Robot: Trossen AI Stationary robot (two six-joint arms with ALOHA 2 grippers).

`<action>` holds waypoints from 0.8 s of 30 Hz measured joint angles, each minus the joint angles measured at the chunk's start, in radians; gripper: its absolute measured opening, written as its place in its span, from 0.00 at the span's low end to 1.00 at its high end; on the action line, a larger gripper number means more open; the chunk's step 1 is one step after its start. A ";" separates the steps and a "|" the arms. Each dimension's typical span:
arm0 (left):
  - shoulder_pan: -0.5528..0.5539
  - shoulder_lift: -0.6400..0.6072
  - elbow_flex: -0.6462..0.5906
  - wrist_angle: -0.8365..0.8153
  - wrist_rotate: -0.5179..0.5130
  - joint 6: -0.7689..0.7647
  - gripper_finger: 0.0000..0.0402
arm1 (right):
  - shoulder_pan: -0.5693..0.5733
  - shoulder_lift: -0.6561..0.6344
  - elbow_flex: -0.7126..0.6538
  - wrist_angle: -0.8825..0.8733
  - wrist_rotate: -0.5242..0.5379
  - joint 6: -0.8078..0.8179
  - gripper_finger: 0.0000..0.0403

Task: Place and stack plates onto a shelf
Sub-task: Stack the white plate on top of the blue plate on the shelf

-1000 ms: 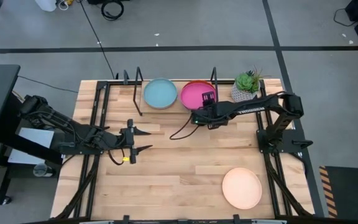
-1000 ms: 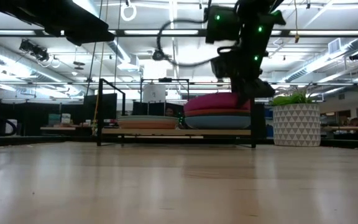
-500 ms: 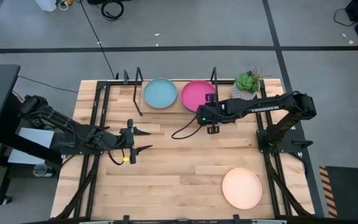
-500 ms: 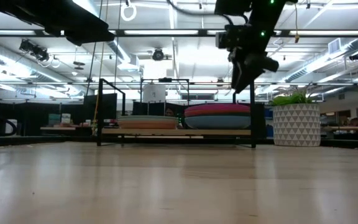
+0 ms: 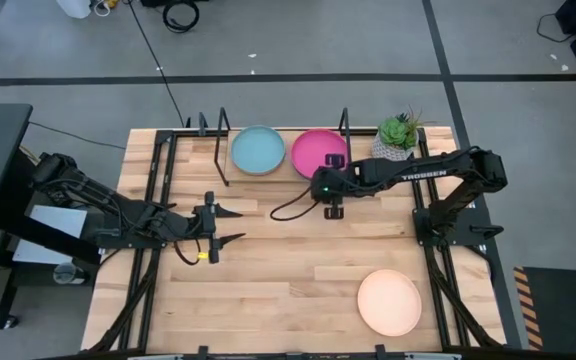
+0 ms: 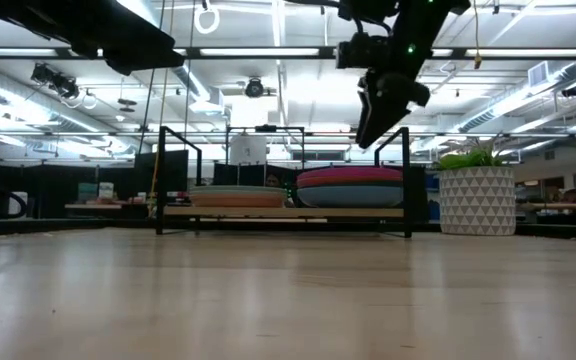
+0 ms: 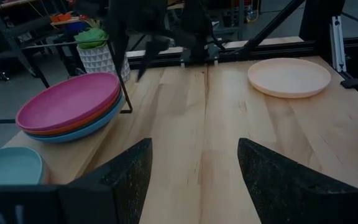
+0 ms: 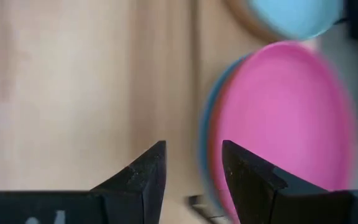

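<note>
Currently 2 plate stacks (image 5: 319, 152) sit on the shelf (image 5: 224, 160), 1 salmon plate (image 5: 389, 302) apart; right end effector (image 5: 334, 211) open, empty.

1. This is a robotics lab or large open workshop hall.
2. The pale wood-plank worktable (image 5: 268, 270) stands on a grey concrete floor marked with dark tape lines (image 5: 268, 78).
3. Two dark jointed robot arms are bolted to black metal rails (image 5: 148, 260) along the table edges.
4. Long fluorescent ceiling strips (image 6: 58, 52) and exposed ducting show overhead.
5. Black cables (image 5: 180, 14) lie coiled on the floor.
</note>
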 joint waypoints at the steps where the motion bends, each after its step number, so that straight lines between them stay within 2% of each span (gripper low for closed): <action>1: 0.000 0.000 0.000 0.000 0.000 0.000 0.60 | 0.001 0.000 0.000 -0.011 -0.038 0.029 0.40; 6: 0.000 0.000 0.000 -0.011 0.000 -0.025 0.60 | 0.044 0.000 0.000 -0.134 -0.300 0.066 0.40; 9: 0.000 0.000 0.000 -0.024 0.000 -0.026 0.60 | 0.110 0.000 -0.008 -0.172 -0.380 0.046 0.40; 14: 0.000 0.000 0.000 -0.042 0.000 -0.052 0.60 | 0.257 0.003 -0.056 -0.143 -0.383 0.076 0.40; 19: 0.000 0.000 0.000 -0.084 0.000 -0.084 0.60 | 0.415 0.005 -0.117 -0.131 -0.348 0.206 0.38; 24: 0.000 0.000 0.000 -0.085 0.000 -0.100 0.60 | 0.538 0.005 -0.168 -0.134 -0.368 0.316 0.36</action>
